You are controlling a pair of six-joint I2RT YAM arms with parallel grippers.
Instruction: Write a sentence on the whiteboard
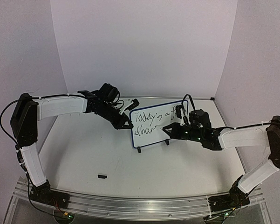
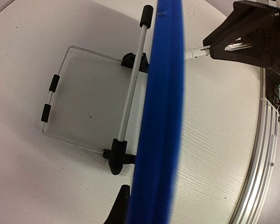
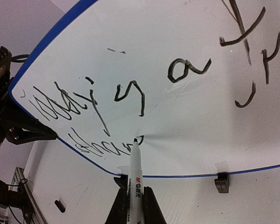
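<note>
While your left pincer (image 1: 126,123) clamps the whiteboard (image 1: 156,136), standing on the worktop (image 1: 84,154) at centre frame, your right pincer (image 3: 134,205) grips the marker (image 3: 135,172), tip touching where the sentence's (image 1: 144,117) second line ends; bare surface lies rightward.

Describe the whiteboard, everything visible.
The whiteboard is a small glossy white panel with a thin blue rim and rounded corners, standing near upright on black feet on the table. Black handwritten script runs in two lines. The left gripper clamps one side edge; the marker tip, held by the right gripper, touches its face.
</note>
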